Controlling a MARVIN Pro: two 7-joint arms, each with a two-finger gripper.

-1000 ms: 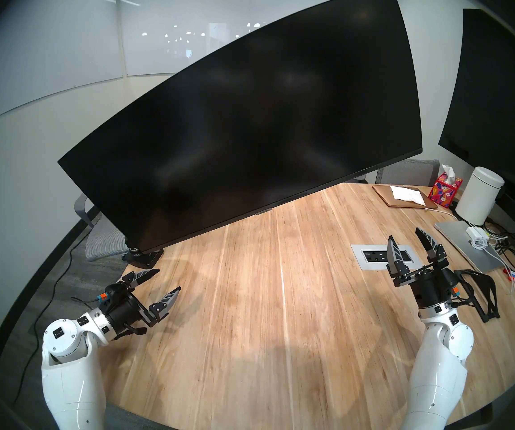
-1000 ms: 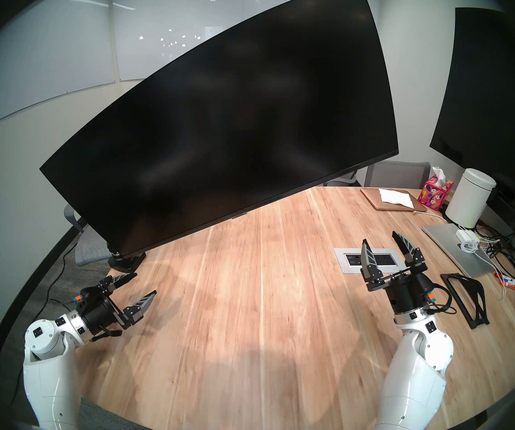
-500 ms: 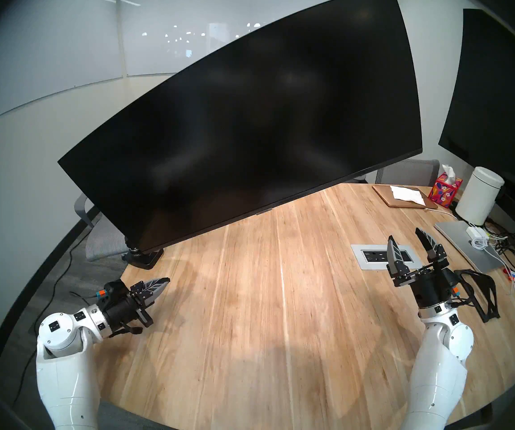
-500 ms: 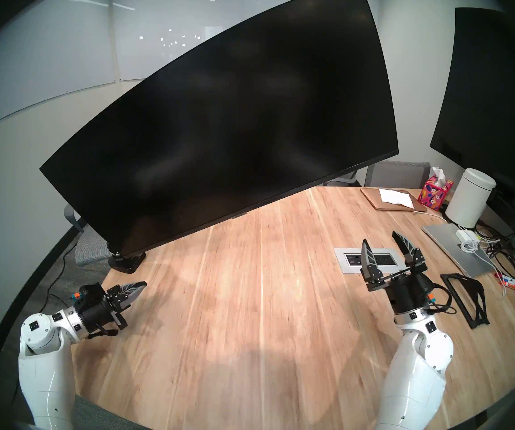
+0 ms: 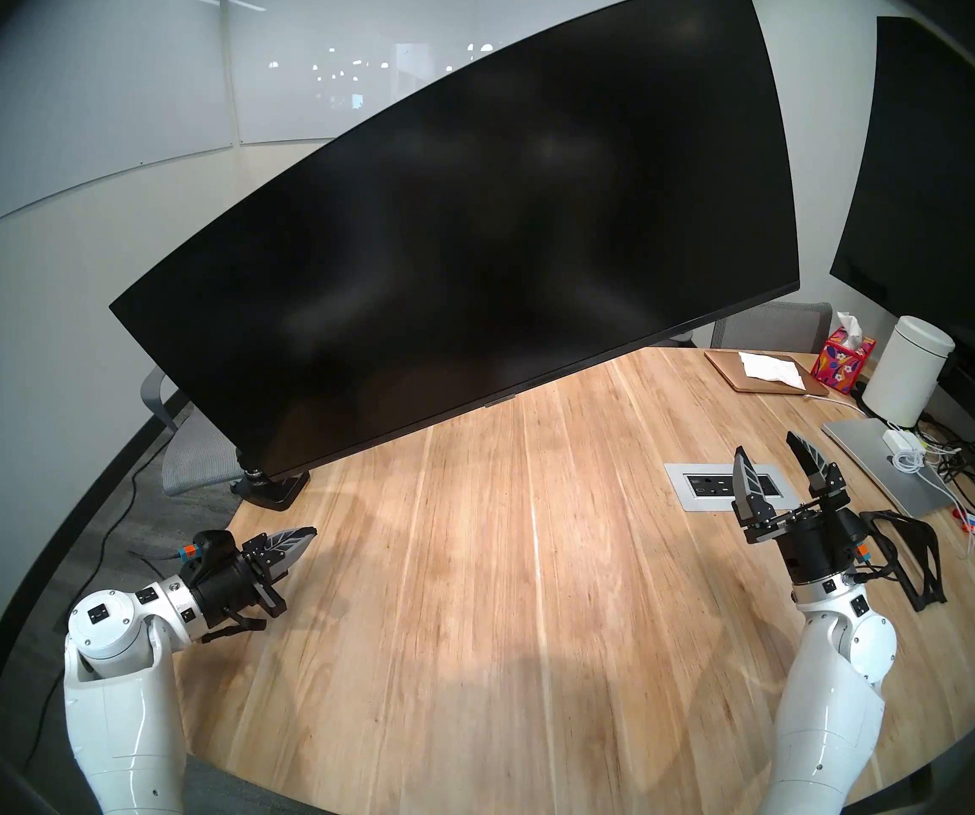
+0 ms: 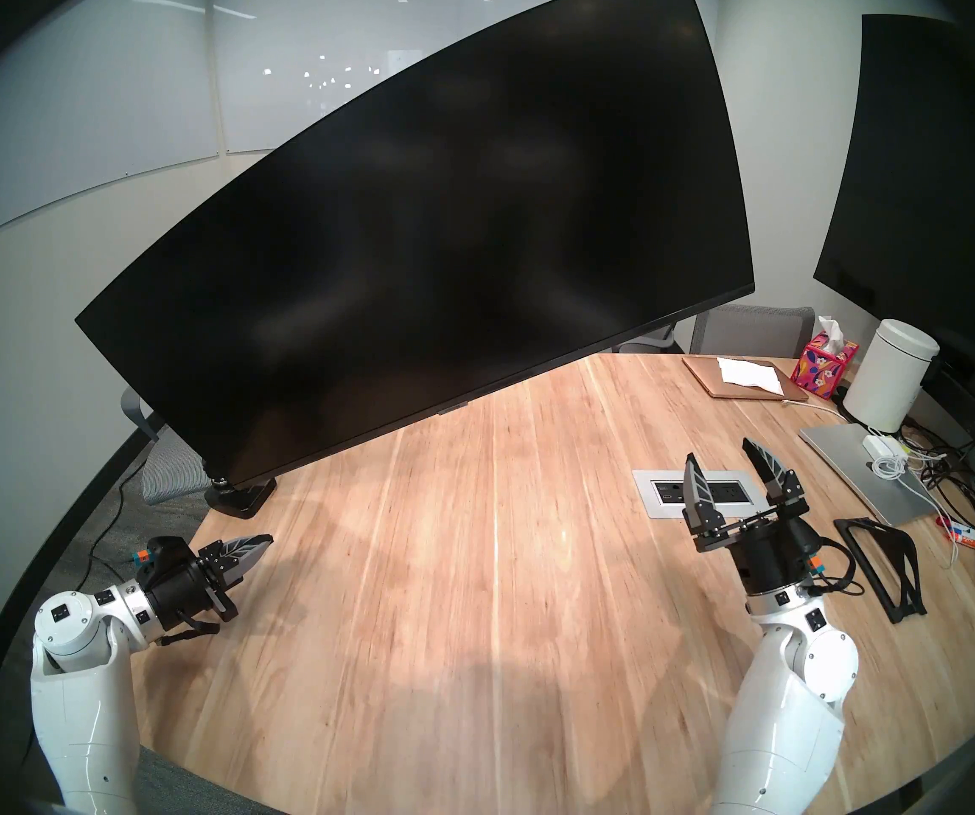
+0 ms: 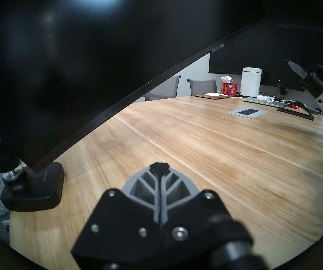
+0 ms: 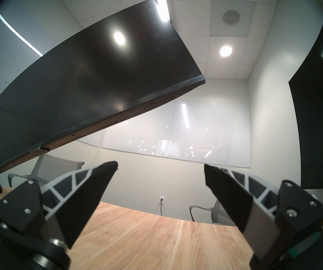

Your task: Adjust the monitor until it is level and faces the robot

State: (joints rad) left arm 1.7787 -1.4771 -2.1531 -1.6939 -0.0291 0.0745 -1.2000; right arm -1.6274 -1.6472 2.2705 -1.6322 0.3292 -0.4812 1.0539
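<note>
Tilted monitor, mount base, laptop

The monitor is hung tilted above the table, its left end low and its right end high. Its mount base is set on the table's left edge, just under the low corner. The left gripper is found just in front of that base, apart from it; the right gripper is placed well to the right, over the outlet plate. At the far right corner a tissue box, a canister and a laptop are gathered, with a second screen behind them.
</note>
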